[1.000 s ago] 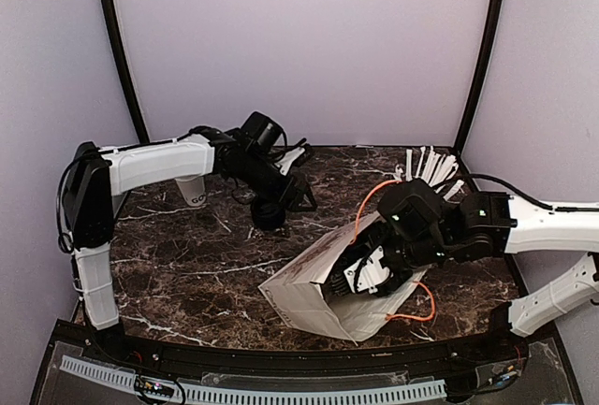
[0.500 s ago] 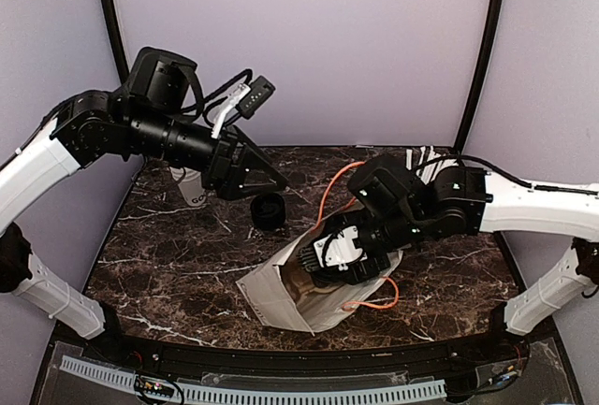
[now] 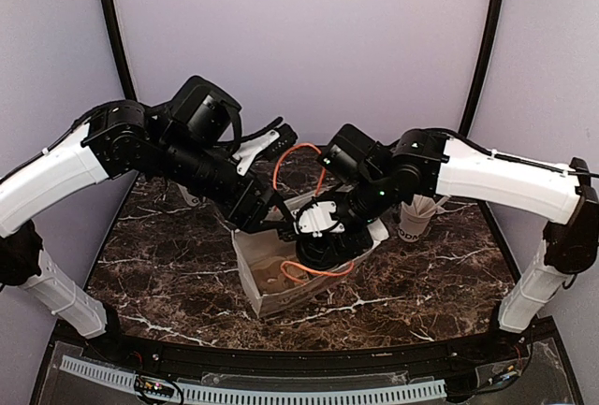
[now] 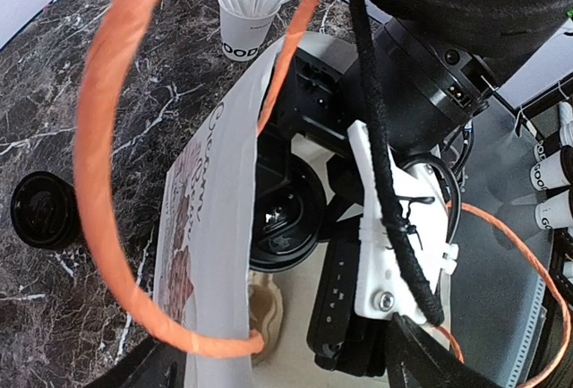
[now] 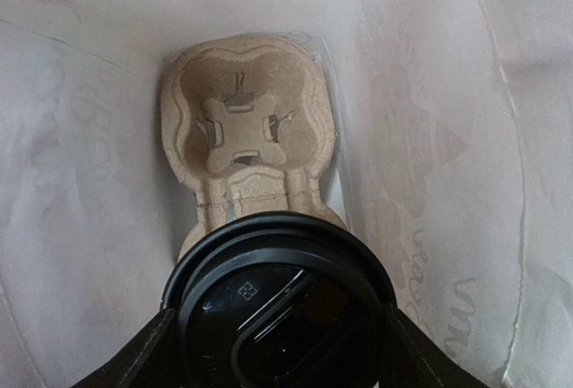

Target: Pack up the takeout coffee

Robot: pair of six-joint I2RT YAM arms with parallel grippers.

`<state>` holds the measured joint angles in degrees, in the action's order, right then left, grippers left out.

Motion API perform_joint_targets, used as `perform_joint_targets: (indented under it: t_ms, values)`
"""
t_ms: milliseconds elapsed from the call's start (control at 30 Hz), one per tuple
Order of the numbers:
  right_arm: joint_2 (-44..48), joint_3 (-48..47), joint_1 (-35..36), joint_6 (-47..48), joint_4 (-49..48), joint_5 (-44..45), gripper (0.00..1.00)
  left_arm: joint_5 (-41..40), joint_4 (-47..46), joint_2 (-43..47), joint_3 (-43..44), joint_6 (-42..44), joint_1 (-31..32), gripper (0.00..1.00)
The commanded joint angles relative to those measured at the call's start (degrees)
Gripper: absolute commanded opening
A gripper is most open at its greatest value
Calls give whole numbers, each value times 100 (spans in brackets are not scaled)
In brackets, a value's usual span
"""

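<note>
Now the coffee [image 5: 282, 289] hangs lid-up in the mouth of the bag [image 3: 271, 293], clamped at its sides by the right end effector [image 5: 273, 357]. Below it, on the bag's floor, lies a pulp carrier [image 5: 246, 128]. The bag stands open near the middle of the worktop [image 3: 159, 274]. The left end effector [image 3: 279, 225] is at the bag's far-left rim, jaws spread wide with the bag wall between them, not pinched; an orange handle [image 4: 98, 137] loops in front of its camera. A straw cup [image 4: 243, 30] stands toward the right edge and a loose lid [image 4: 45, 209] lies behind the bag.
</note>
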<state>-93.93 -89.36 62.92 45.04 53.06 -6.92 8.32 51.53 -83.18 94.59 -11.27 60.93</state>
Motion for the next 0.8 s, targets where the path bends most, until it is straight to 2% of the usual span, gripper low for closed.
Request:
perform_joint_targets:
  t_ms: [0, 200, 367, 600, 767]
  values:
    - [219, -111, 1, 47, 19, -282, 56, -712, 517, -153, 95, -8, 16, 78]
    - [382, -848, -4, 137, 196, -400, 56, -1232, 333, 93, -126, 178, -137, 81]
    - [461, -1408, -6, 86, 232, -488, 56, -903, -159, 204, -441, 393, -720, 80]
    - [603, -1681, -4, 24, 333, -670, 56, -649, -562, 179, -651, 486, -994, 78]
    - [607, -2003, -6, -48, 475, -771, 56, -610, -919, 413, -771, 545, -1157, 84]
